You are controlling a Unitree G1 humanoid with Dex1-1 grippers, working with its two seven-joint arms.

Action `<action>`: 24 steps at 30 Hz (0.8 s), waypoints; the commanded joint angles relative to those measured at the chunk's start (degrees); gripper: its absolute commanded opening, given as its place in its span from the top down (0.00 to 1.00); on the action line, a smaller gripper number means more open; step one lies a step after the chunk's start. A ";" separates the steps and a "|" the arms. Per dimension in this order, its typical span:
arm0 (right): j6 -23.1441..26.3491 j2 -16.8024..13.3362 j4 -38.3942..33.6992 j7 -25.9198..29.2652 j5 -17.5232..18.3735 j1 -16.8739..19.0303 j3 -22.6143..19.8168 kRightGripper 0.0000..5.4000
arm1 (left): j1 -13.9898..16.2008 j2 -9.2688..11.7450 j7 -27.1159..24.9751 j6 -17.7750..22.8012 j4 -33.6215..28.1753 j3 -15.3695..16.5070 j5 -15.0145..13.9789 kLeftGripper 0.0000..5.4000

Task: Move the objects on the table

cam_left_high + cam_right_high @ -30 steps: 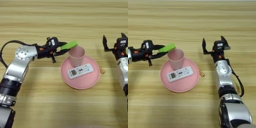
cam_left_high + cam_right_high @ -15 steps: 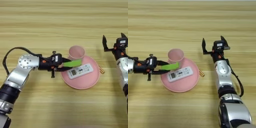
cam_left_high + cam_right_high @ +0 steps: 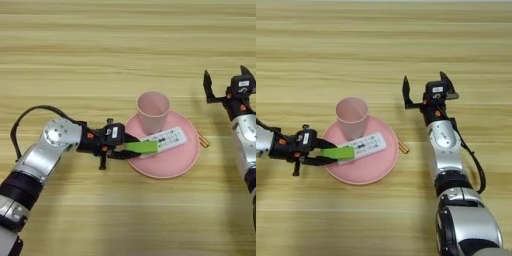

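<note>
Left gripper (image 3: pixel 121 146) pinches one end of the lime-green block (image 3: pixel 141 146) and holds it flat over the near-left rim of the pink plate (image 3: pixel 172 169), covering the end of the white remote (image 3: pixel 165 140). I think the block is light, stiff and a bit slick, so a firm grip on its short end should do. The pink cup (image 3: pixel 153 110) stands upright on the back of the plate; it looks light and easy to tip, best held by its sides. Right gripper (image 3: pixel 427 90) waits well off to the side, fingers spread wide. A small orange thing (image 3: pixel 403 146) peeks from under the plate; I can't tell what it is. I can't see how much of the block sits between the black fingers.
</note>
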 commanded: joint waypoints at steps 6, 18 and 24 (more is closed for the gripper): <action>0.59 0.19 -0.55 -0.23 -0.25 -0.48 0.20 0.00 | -1.95 -1.08 -0.72 -1.76 2.03 -1.87 1.98 0.75; 0.65 0.50 -0.79 -0.46 -0.36 -0.48 0.34 0.00 | -4.53 -4.24 -1.99 -1.79 1.23 -3.89 2.86 0.75; 0.73 0.76 -1.26 -0.69 -0.46 -0.34 0.57 0.00 | -5.34 -5.21 -2.55 -1.93 2.51 -5.56 3.71 0.75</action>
